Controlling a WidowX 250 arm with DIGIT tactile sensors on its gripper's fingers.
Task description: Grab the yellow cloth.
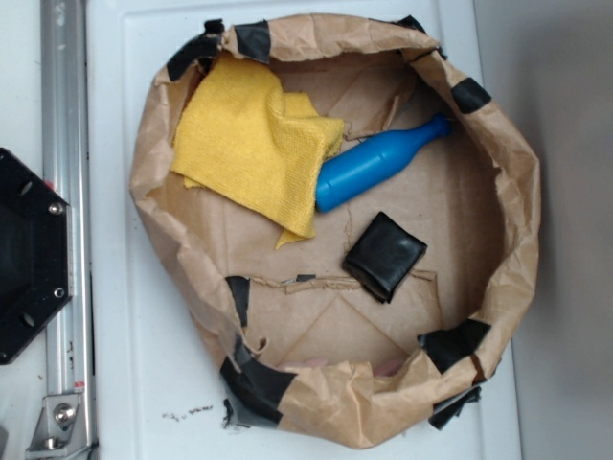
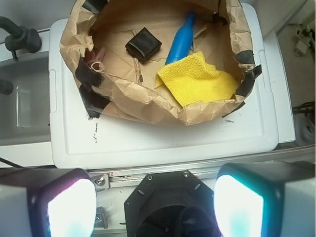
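Well apart, yellow cloth (image 2: 197, 79), spread fingers (image 2: 69, 207) near camera

One brown paper basin (image 1: 522, 192) holds several things, among them one yellow cloth (image 1: 251, 144) against its rim, one blue bottle (image 1: 369, 165) beside the cloth near the basin's middle, and one black square pad (image 1: 384, 255) on the basin floor.
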